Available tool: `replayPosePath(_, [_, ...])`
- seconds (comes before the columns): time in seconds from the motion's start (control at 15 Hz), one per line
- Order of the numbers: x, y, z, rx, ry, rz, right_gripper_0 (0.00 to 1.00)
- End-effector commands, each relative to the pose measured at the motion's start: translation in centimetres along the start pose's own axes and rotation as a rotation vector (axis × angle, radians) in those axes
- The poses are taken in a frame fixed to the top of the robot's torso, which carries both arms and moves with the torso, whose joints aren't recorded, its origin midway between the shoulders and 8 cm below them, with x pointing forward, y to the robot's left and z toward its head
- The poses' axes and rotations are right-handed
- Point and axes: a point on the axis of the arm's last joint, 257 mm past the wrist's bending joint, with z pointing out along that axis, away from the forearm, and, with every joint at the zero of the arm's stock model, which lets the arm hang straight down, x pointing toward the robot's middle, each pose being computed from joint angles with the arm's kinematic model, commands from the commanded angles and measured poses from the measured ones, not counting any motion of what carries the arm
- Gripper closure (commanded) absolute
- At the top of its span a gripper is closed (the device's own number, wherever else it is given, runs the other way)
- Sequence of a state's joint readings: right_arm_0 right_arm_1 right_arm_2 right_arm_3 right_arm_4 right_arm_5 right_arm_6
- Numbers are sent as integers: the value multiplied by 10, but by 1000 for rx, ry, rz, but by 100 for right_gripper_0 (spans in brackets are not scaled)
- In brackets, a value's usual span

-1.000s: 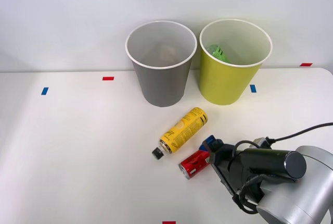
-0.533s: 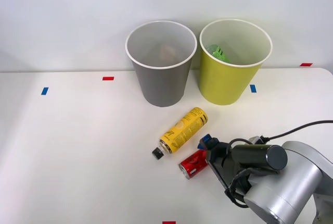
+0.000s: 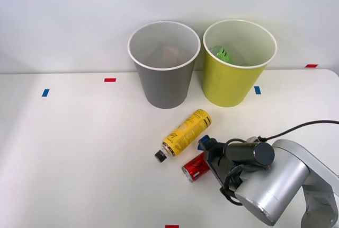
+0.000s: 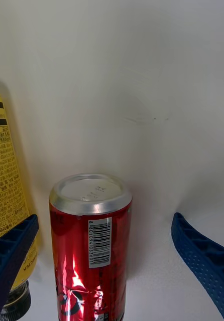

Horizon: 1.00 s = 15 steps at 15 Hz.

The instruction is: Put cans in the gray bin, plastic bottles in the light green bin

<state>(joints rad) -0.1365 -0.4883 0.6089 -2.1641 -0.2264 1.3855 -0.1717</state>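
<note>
On the white table (image 3: 79, 148), a yellow bottle (image 3: 186, 132) lies with its black cap pointing near-left, and just right of it a red can (image 3: 195, 167) lies on its side, parallel. Farther back stand a gray bin (image 3: 163, 64) and a light green bin (image 3: 238, 63). The right claw (image 4: 112, 271) is wide open, one finger on each side of the can, gripping nothing.

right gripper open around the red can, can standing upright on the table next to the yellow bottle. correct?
Not quite: the red can is lying on its side, not upright, as the front view shows. The rest holds: the right gripper is open with its fingers either side of the can, and the yellow bottle lies right beside it on the table.
</note>
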Motion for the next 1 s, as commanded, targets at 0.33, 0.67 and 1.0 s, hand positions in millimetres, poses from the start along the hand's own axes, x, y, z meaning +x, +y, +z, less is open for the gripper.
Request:
replayPosePath(0.33, [0,-6,4,5,-51,-106,93])
replayPosePath(0.67, [-6,-3,3,-1,-87,-154,100])
replayPosePath(1.0, [-19,19,-29,-72,-142,-511,100])
